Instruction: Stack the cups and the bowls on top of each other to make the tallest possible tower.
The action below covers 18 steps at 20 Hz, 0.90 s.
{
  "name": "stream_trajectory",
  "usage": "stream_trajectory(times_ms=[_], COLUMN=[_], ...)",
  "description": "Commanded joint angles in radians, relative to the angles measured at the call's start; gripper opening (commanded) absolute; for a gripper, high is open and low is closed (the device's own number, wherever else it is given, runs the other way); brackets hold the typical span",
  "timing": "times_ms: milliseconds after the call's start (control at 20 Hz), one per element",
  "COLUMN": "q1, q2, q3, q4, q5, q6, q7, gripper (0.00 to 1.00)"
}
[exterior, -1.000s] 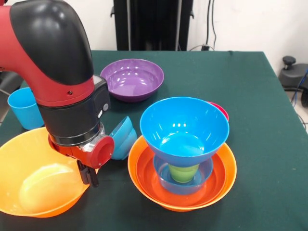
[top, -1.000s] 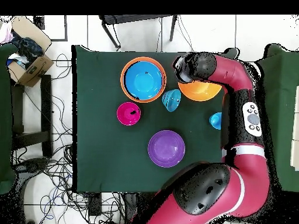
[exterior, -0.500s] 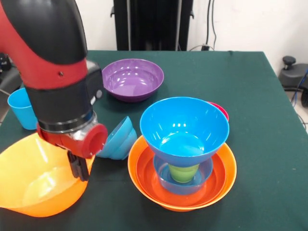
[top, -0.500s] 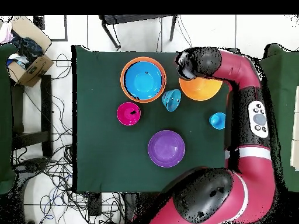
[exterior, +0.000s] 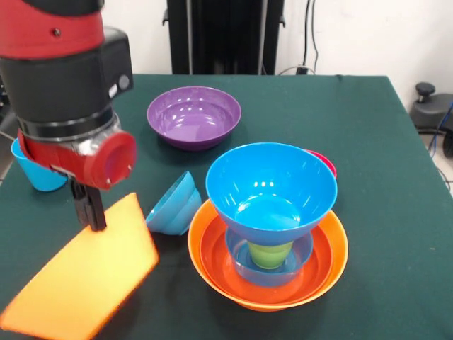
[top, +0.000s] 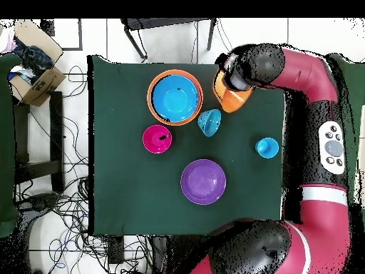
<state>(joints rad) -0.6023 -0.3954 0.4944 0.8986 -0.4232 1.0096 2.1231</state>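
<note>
Front view: gripper (exterior: 89, 211) is clamped on the rim of the big orange bowl (exterior: 85, 278), which hangs tilted nearest the camera, clear of the table (exterior: 368, 142). The tower (exterior: 269, 234), a blue bowl (exterior: 272, 185) over nested bowls w/ a green cup (exterior: 270, 253) inside, sits just beside it toward picture right. Judged next: carry the bowl sideways over the tower & level it.

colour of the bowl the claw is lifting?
Orange bowl, pinched at its rim by the claw; front view shows it best.
</note>
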Motion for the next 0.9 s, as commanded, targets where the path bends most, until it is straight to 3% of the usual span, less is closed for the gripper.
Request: stream_trajectory(times_ms=[50,900], q1=[0.014,0.021], q2=[-0.038,-0.016], q3=[0.001,-0.016], q4=[0.030,0.032], q5=[-0.040,-0.060], q6=[0.110,0.093], q7=[-0.277,-0.245], gripper=[0.00,0.00])
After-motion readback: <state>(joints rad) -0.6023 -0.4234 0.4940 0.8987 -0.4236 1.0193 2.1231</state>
